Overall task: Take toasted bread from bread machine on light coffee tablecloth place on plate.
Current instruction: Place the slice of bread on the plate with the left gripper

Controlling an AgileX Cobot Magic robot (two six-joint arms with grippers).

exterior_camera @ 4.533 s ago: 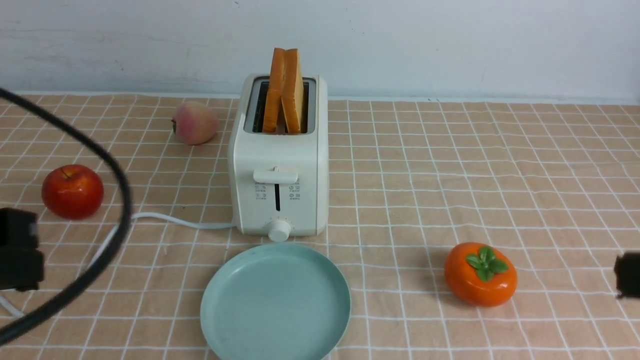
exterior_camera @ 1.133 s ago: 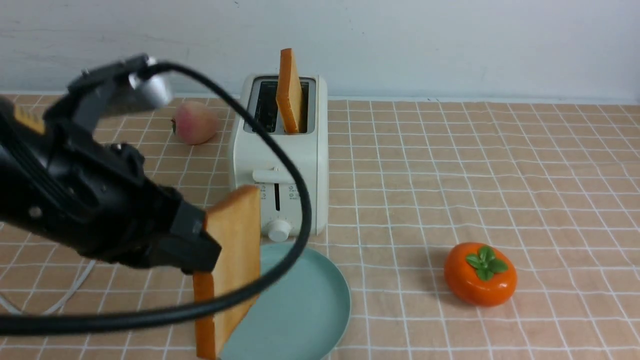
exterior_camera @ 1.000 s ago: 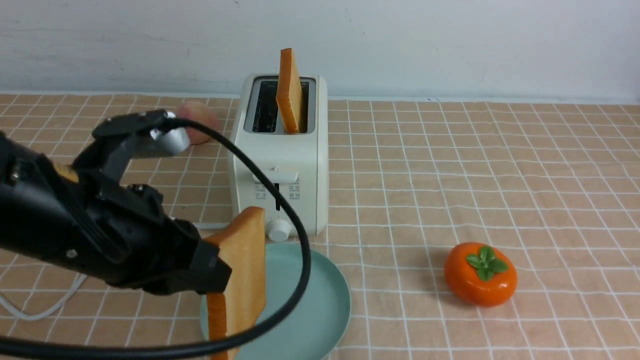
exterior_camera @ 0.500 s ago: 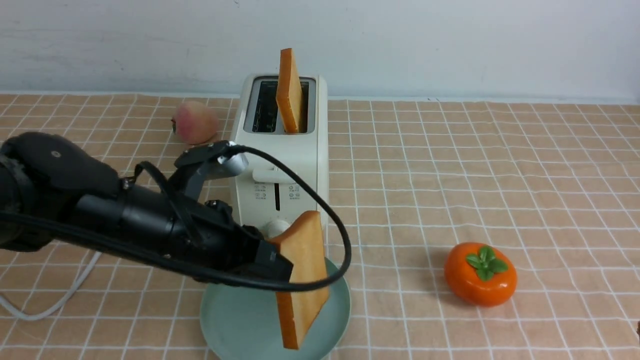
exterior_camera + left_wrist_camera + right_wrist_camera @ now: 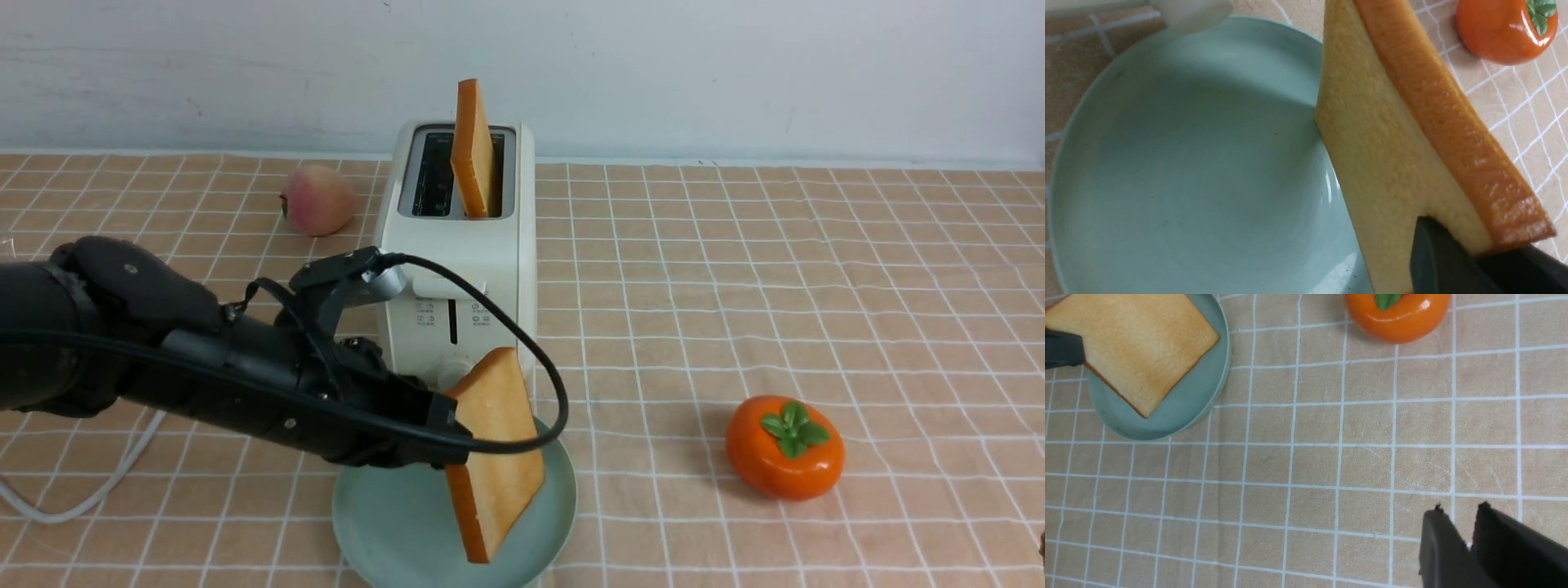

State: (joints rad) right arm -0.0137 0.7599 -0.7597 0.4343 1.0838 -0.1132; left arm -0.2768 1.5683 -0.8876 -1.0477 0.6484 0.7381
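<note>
Golden toast (image 5: 500, 457), 1 slice, is gripped by the left gripper (image 5: 461, 433) over the plate (image 5: 384, 523) – not released; 1 slice (image 5: 473, 151) remains in the bread machine (image 5: 459, 245). Only the right wrist view shows the right gripper's tips (image 5: 1459, 522) – slightly parted, holding nothing.

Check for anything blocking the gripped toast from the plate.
Nothing visible blocks it: the golden, brown-crusted square toast slice, clamped in the left black fingers, leans directly over the round mint-teal plate.
</note>
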